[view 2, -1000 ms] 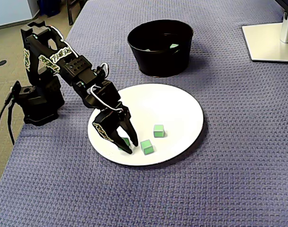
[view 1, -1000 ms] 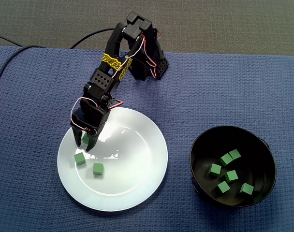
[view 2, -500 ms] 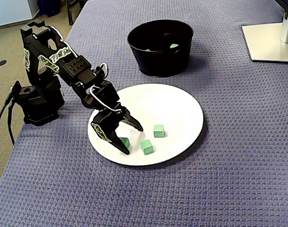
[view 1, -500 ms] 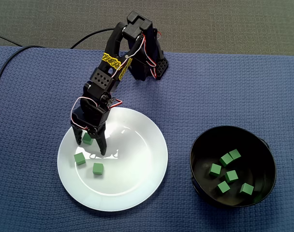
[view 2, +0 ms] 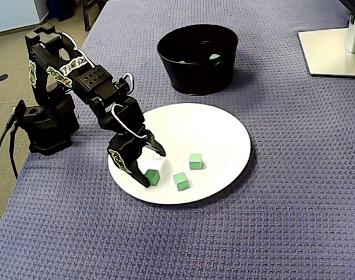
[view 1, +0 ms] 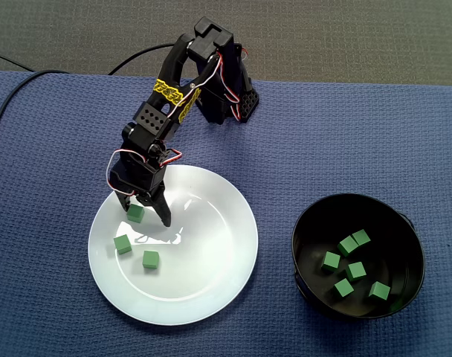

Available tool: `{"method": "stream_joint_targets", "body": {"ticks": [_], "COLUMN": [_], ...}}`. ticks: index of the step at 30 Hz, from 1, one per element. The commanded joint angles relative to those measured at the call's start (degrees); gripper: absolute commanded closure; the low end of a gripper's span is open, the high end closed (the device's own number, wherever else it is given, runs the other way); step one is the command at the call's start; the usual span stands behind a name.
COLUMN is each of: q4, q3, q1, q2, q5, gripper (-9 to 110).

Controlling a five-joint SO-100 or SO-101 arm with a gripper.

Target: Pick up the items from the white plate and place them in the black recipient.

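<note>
Green on white, right at the near rim of the white plate (view 2: 224, 125): one loose cube (view 2: 181, 181), and a second loose cube (view 2: 195, 161) just behind it, the two apart. Neither has moved in the last second.

Beside them, by the plate's left edge in a fixed view, sits the third green cube (view 2: 152, 177), and here's the change. A second ago the jaws were drawn close together, tips down at that cube. Half a second ago they swung wide. Now they stand spread with the cube between them, one finger right against its side and the other well clear. There's no pinch yet and nothing is lifted, so the cube rests on the plate.

I read this as lining up the grasp, and closing down is what comes next. The cube sits off-centre, so it could skid on that slick plate.

Beyond the plate's far rim, the black bowl (view 2: 198, 70) waits on the blue-clothed counter (view 2: 282, 221). In a fixed view, a scatter of green cubes (view 1: 356, 270) already lies inside it. Three are left on the plate.
</note>
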Motion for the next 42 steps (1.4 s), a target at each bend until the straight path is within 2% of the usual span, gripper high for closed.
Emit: {"method": "stream_joint_targets", "body": {"ticks": [1,4,5,13,18,21,27,31,36,38,42], "q4": [-3.43,-4.04,-5.10,-5.54,1.49,9.84,28.04,37.18,41.13,41.04,46.05], "q3": [0.35,1.14,1.76,4.04,0.35,-8.00,-28.74,-44.21,-65.48,-73.74,-90.97], "q1": [0.62,0.44,0.26,-0.18,-0.53,-1.67,-7.21,-17.23,-39.46,-48.96,-61.79], "q2": [1.76,1.49,1.41,2.37,4.31,8.44,23.38,28.48,21.36,11.95,-11.43], "q5": [-0.09,0.00,0.53,2.11,5.45,16.44,54.76,76.82,91.14,89.91,77.96], "gripper": [78,90,101,102,102,102,102,102,102,102,102]}}
